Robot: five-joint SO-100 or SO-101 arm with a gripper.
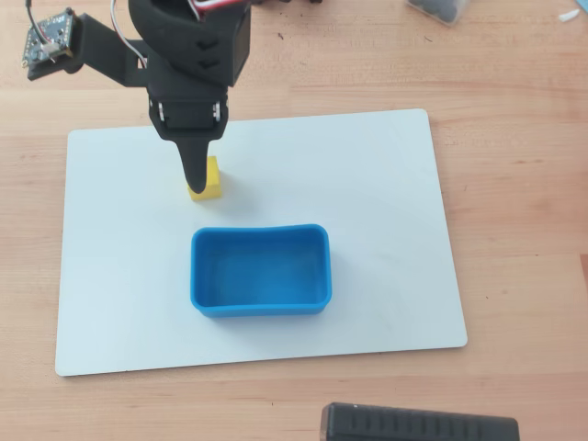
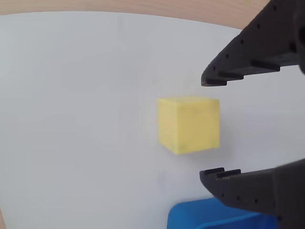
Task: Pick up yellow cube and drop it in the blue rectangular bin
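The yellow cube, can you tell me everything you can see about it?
The yellow cube is small, plain and bright yellow, with smooth, dull faces and soft edges. It sits flat on the white board, not tilted. The open gripper hangs over it with one finger on each side in the wrist view, and neither seems to touch it. The blue bin is close by but apart from it, and looks empty.

The cube (image 1: 209, 183) is plain bright yellow, without any pattern. The bin (image 1: 261, 270) is bright blue, one colour inside and outside. The board (image 1: 386, 230) under them is plain white. The table (image 1: 514, 184) is light brown wood with fine grain lines. The gripper (image 2: 208, 126) and the arm (image 1: 188, 64) are matt black.
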